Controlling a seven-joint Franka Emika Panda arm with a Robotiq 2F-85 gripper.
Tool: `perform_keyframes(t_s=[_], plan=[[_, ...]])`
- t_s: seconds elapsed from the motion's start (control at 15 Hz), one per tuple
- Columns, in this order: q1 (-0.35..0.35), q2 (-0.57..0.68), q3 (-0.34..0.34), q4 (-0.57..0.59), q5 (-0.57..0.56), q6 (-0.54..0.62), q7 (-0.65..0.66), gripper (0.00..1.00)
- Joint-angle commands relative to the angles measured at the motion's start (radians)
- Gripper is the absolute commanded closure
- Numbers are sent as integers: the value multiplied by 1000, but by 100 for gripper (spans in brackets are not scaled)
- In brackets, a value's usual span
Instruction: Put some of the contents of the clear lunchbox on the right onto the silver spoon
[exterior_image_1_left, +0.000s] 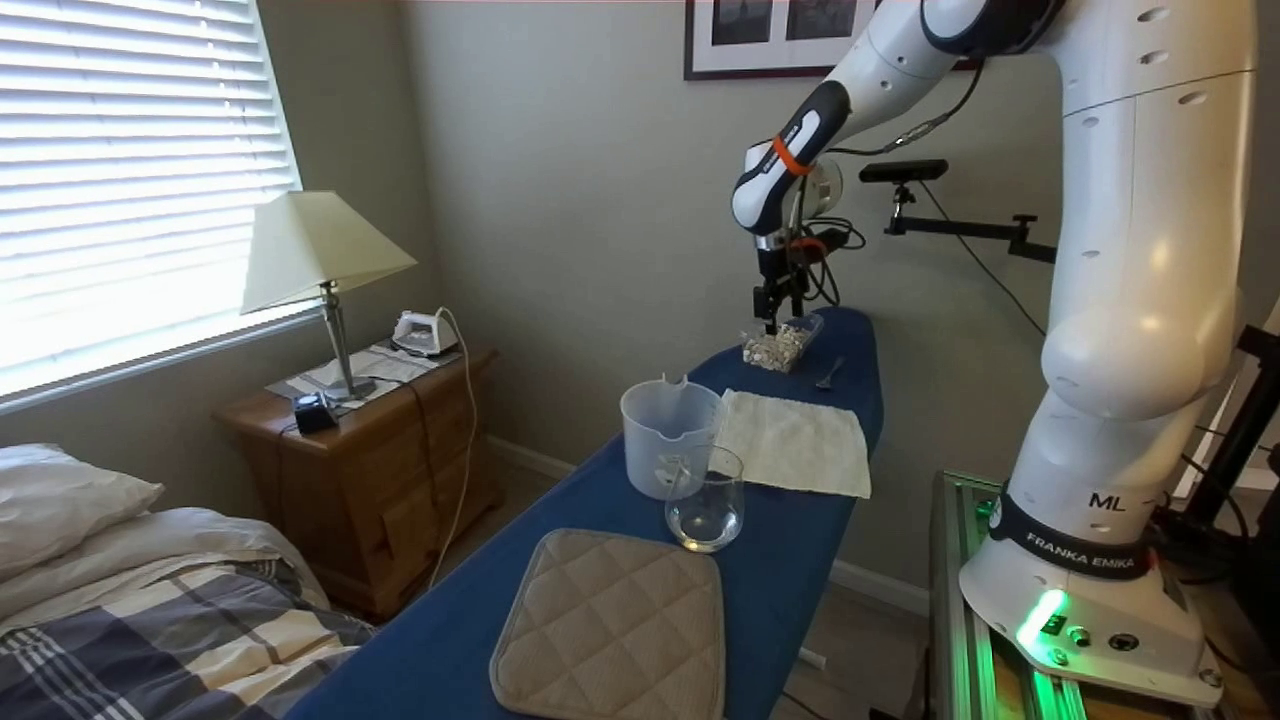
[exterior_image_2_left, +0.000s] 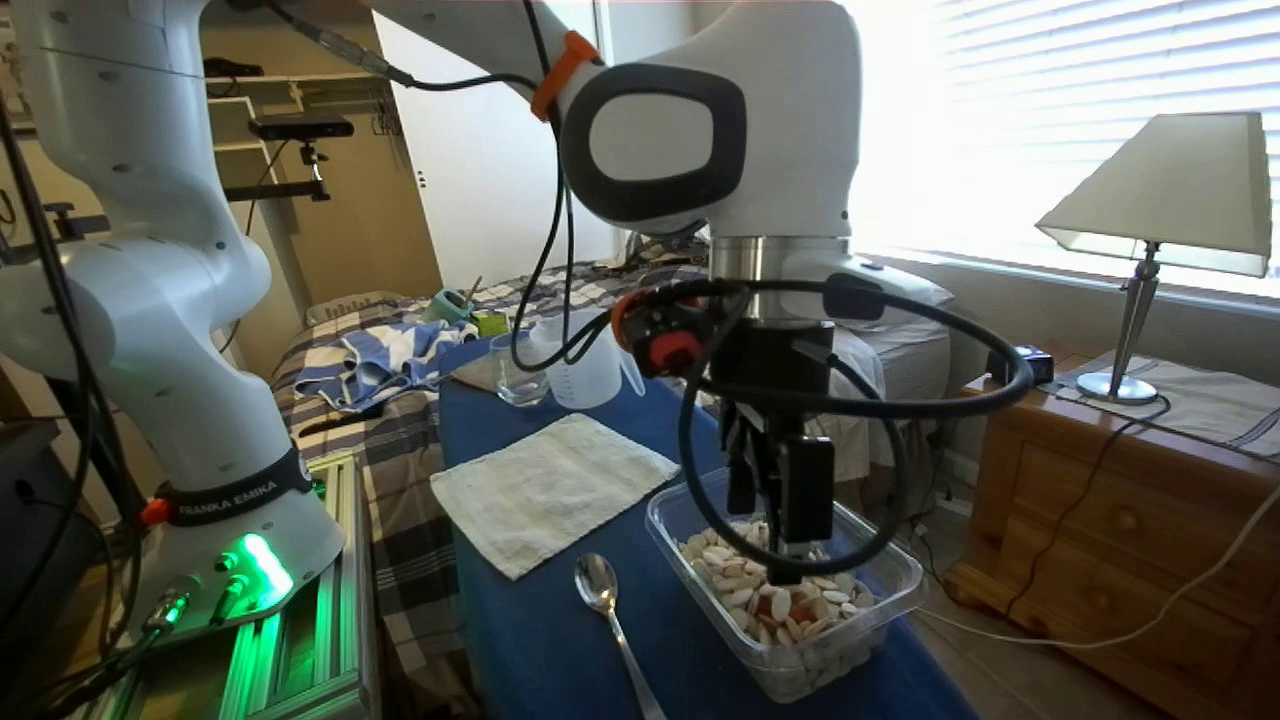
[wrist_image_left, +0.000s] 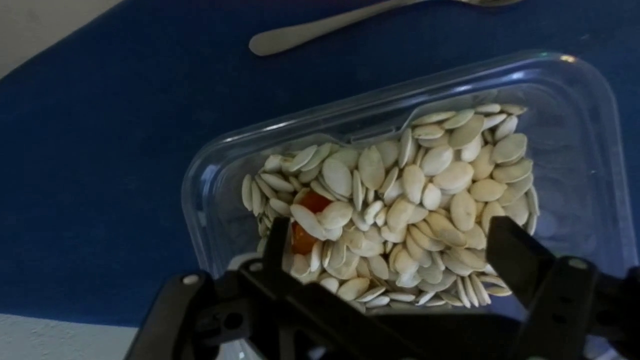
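The blue ironing board (exterior_image_1_left: 440, 660) runs beneath my hand (wrist_image_left: 390, 235). Farthest from my hand on it lies the beige quilted pad (exterior_image_1_left: 615, 625); much nearer, the white cloth (exterior_image_2_left: 555, 490). Past the cloth from my hand stands the translucent pitcher (exterior_image_1_left: 655, 430). Directly under my hand sits the clear lunchbox (wrist_image_left: 580, 165). I hold that hand pointing down, released, its fingers (wrist_image_left: 515, 260) spread wide over it. The glass (exterior_image_1_left: 705, 515) stands beside the pitcher. To one side of my hand, near the lunchbox but apart from it, lies the silver spoon (exterior_image_2_left: 617, 628). Pale seeds (wrist_image_left: 400, 220) lie in the lunchbox below my fingers; whether I touch them I cannot tell. Among them, by one finger, show reddish bits (wrist_image_left: 303, 240).
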Motion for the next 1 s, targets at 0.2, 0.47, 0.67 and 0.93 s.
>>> perform_keyframes(t_s=[0.2, 0.47, 0.67, 0.93], plan=[[-32, 56, 27, 32, 69, 35, -37, 34], [-35, 65, 29, 36, 67, 45, -41, 62], [-37, 65, 31, 39, 68, 44, -43, 82], [-36, 64, 34, 43, 64, 39, -44, 98]])
